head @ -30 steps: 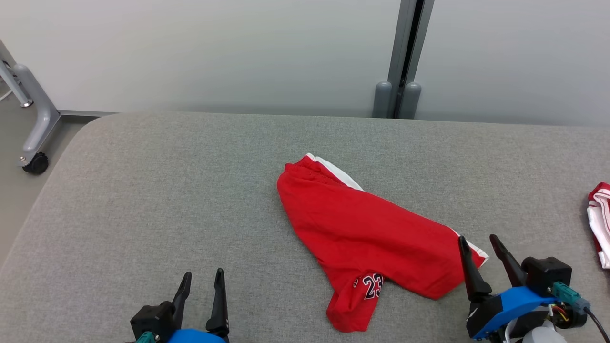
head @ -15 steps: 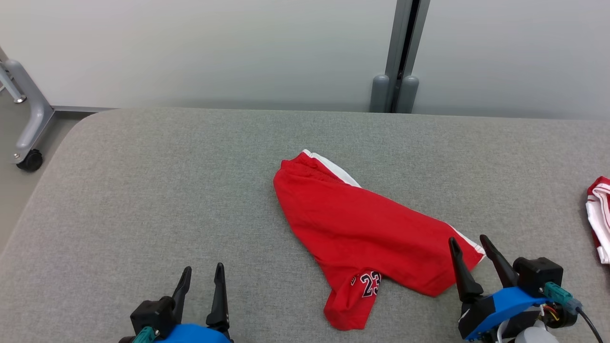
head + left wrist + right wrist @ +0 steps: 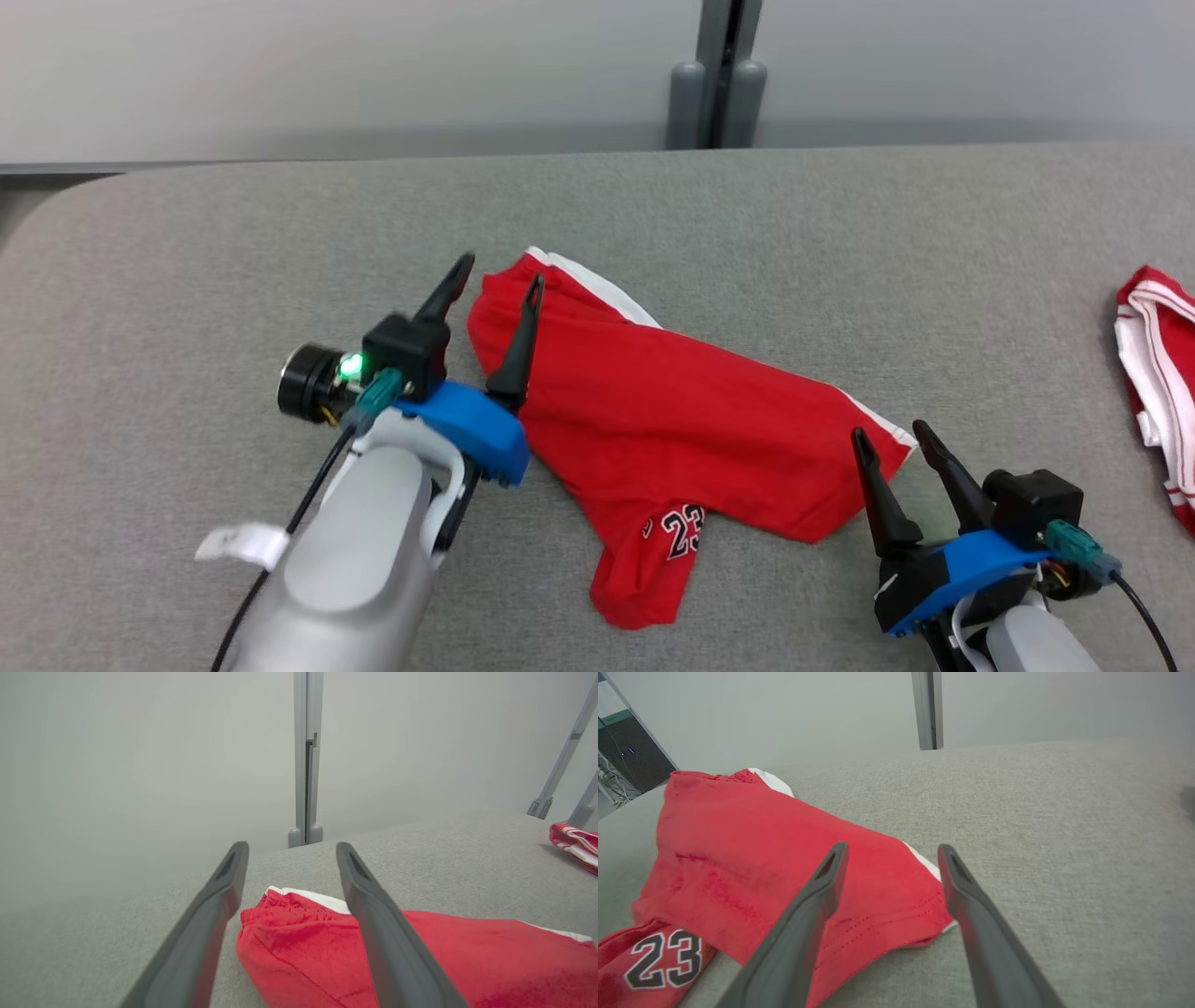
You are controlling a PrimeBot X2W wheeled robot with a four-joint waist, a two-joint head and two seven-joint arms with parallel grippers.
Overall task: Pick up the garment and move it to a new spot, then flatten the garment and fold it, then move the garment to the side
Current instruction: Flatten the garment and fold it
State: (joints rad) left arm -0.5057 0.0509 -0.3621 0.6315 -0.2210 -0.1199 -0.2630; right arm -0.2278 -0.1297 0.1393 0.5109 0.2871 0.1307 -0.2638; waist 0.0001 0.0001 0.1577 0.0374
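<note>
The garment (image 3: 672, 411) is a pair of red shorts with white side stripes and a "23" print, lying rumpled on the grey table (image 3: 187, 261). My left gripper (image 3: 500, 268) is open, its fingers straddling the garment's far left waistband corner well above the cloth. The left wrist view shows that waistband (image 3: 303, 933) between the spread fingers of the left gripper (image 3: 292, 845). My right gripper (image 3: 888, 429) is open at the garment's right hem corner. In the right wrist view that hem (image 3: 752, 844) lies under and between the fingers of the right gripper (image 3: 893, 846).
A second red-and-white garment (image 3: 1153, 373) lies at the table's right edge, also seen far right in the left wrist view (image 3: 572, 842). A grey post (image 3: 719, 84) stands against the pale wall behind the table. The table's rounded left corner is at the upper left.
The left arm has reached forward from the near edge to the garment's waistband corner. The camera has tilted down and shifted. The right gripper holds its place by the hem.
</note>
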